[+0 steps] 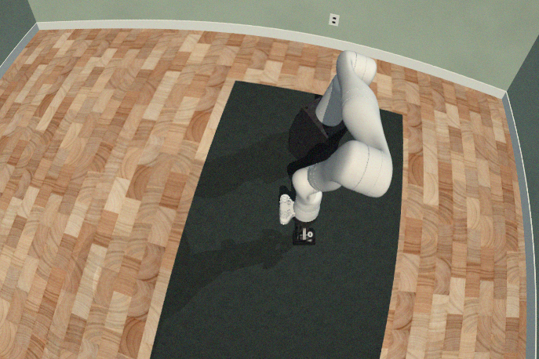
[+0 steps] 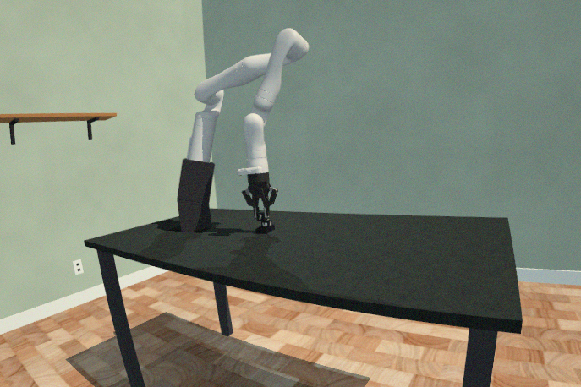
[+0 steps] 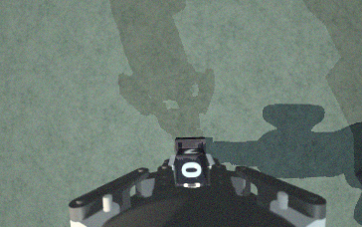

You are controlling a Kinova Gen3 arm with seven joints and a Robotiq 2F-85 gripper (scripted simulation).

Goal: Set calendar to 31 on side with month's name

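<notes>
Gripper (image 2: 260, 214) clamps a digit cube (image 3: 189, 169) just above the tray (image 2: 265, 226); seating it, checking 31 and releasing remain.

White arm (image 1: 358, 164), hand (image 1: 304, 235) (w/ cube), dark table (image 1: 244, 270)

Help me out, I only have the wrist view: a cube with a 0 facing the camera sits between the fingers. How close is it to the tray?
Observer: In the exterior view the gripper holds the cube right over the tray; I cannot tell whether they touch.
Operator: Any other digit showing on it?
Observer: Yes, a 7 on the side facing the exterior camera.
Operator: Is the tray near a table edge?
Observer: No, the top view shows it well inside the table, a little ahead of the arm's base.
</notes>
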